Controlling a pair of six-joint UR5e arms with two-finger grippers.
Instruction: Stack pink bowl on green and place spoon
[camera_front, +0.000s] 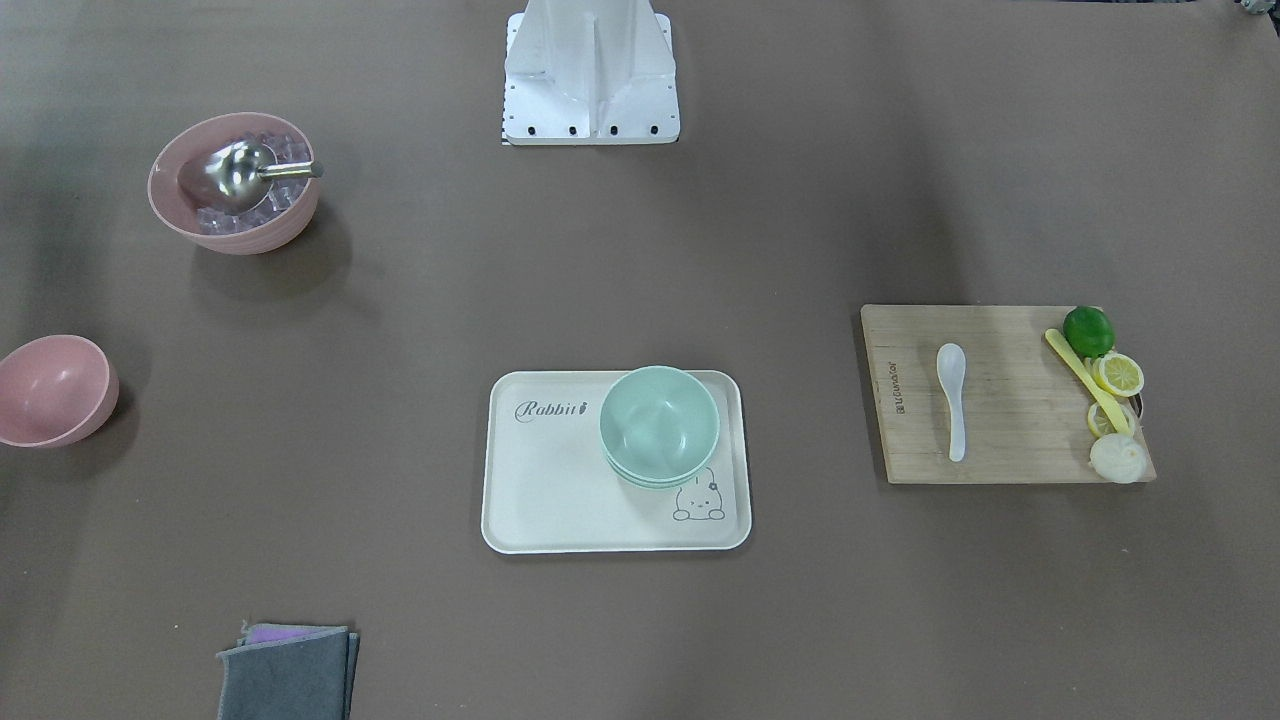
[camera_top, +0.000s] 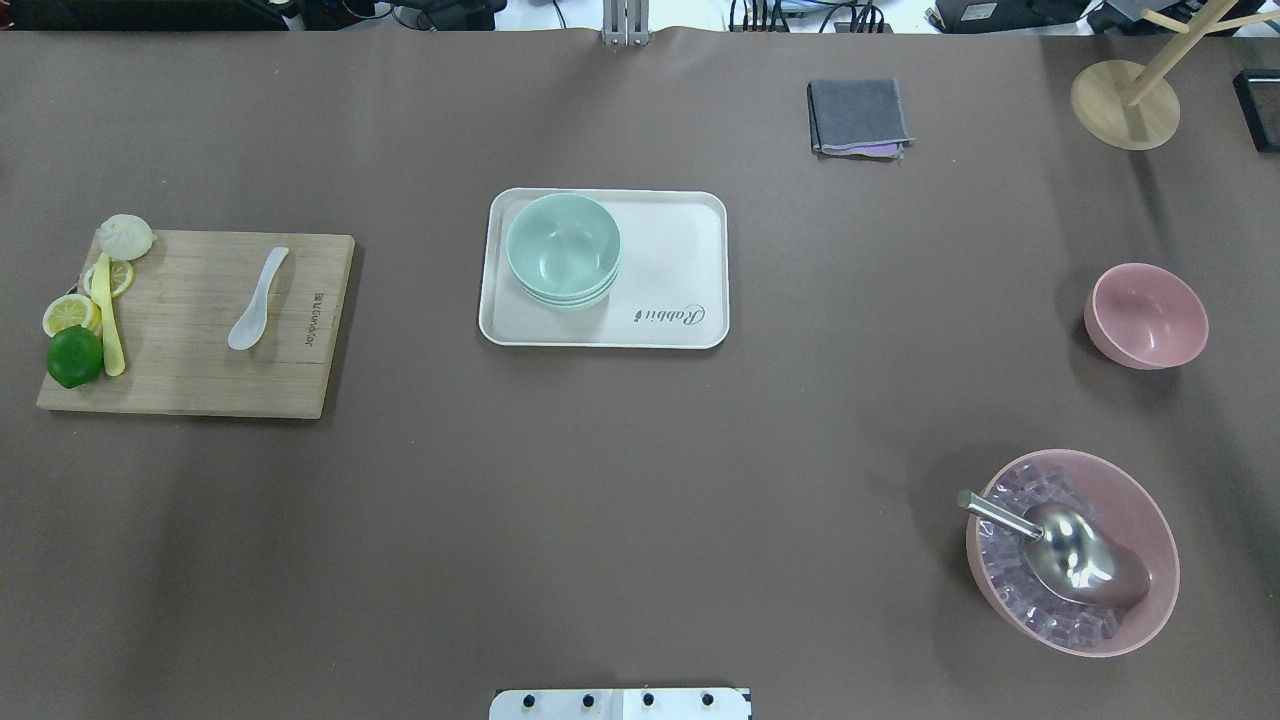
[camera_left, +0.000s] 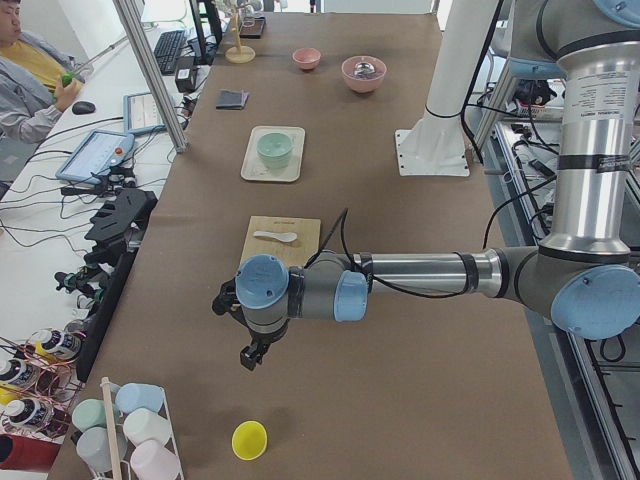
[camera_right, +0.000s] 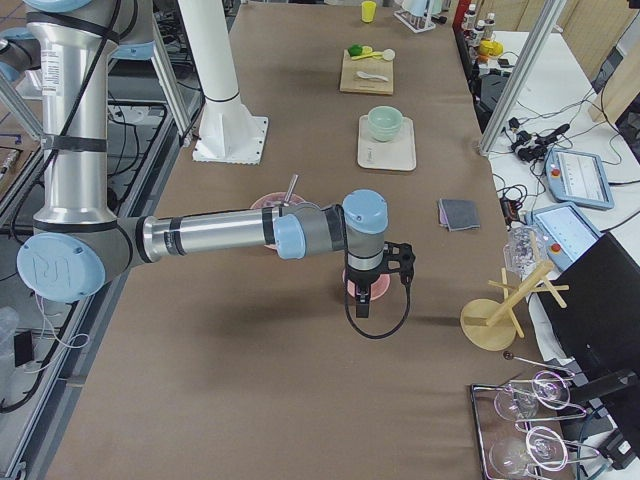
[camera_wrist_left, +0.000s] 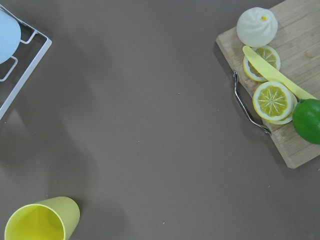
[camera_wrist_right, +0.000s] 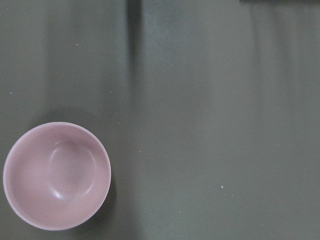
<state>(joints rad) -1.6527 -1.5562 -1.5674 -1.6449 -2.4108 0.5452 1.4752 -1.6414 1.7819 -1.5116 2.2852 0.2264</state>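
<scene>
The small pink bowl (camera_front: 52, 390) stands alone on the brown table, at the right side in the overhead view (camera_top: 1147, 316) and at the lower left of the right wrist view (camera_wrist_right: 56, 176). The mint-green bowls (camera_front: 659, 425) (camera_top: 563, 250) are nested on a white tray (camera_top: 680, 270) at mid-table. The white spoon (camera_front: 953, 396) (camera_top: 256, 300) lies on a wooden cutting board (camera_top: 190, 330). My left gripper (camera_left: 252, 355) hangs over the table beyond the board. My right gripper (camera_right: 360, 305) hangs over the table beside the pink bowl. Both are open.
A large ridged pink bowl (camera_top: 1168, 560) holds ice cubes and a metal scoop (camera_top: 1070, 555). A lime (camera_top: 75, 355), lemon slices and a yellow knife lie on the board's edge. A grey cloth (camera_top: 858, 117), a wooden stand (camera_top: 1125, 100) and a yellow cup (camera_wrist_left: 40, 220) are further out.
</scene>
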